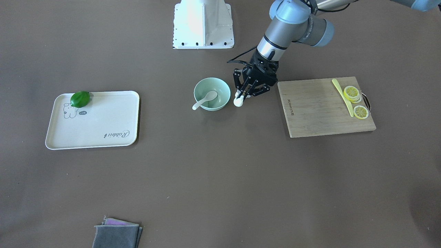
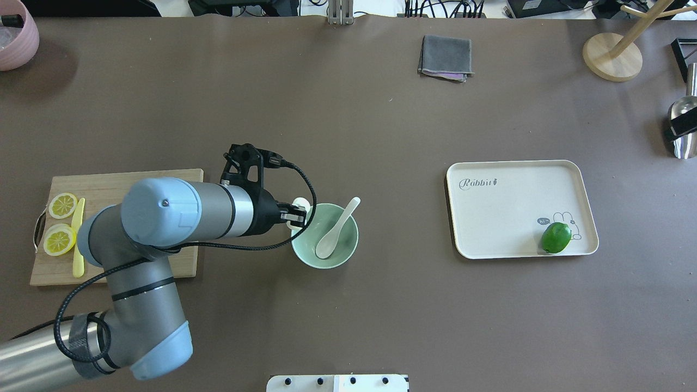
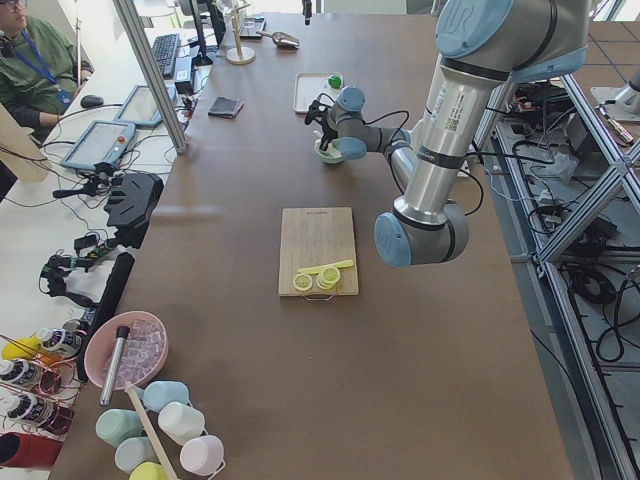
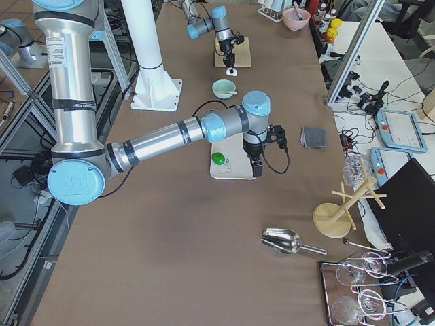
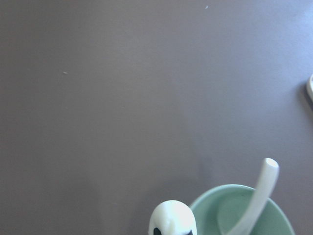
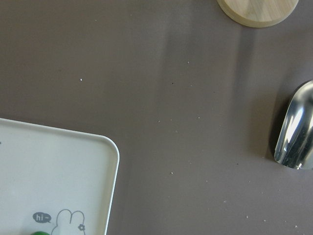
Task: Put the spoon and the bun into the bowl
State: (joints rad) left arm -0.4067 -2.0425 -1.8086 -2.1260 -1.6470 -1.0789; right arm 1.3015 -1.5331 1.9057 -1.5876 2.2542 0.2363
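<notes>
The bun (image 1: 238, 101) is pinched in the left gripper (image 1: 242, 95), whose fingers are closed most of the way around it. It hangs just outside the bowl (image 1: 224, 90), on the side facing the desk's left end. The bowl sits near mid-desk, somewhat toward the robot's edge. The spoon (image 1: 206, 99) already lies in it, scoop on the bottom and handle leaning over the rim toward the far edge and the right end.

What remains, I judge, is a short carry over the rim and a release. How high the bun hangs above the rim cannot be read, so a small lift first would keep bun and fingers off the bowl wall. The bare floor on the robot's side of the spoon looks the best target. A drop onto the handle could lever the spoon out. The bun is round and may roll, so it should be released low and gently, and the gripper should then withdraw straight up.

The right gripper (image 4: 257, 166) shows in the right-side view and at the top edge of the left-side view, over the tray (image 4: 234, 175) near the right end. Its opening cannot be told.
</notes>
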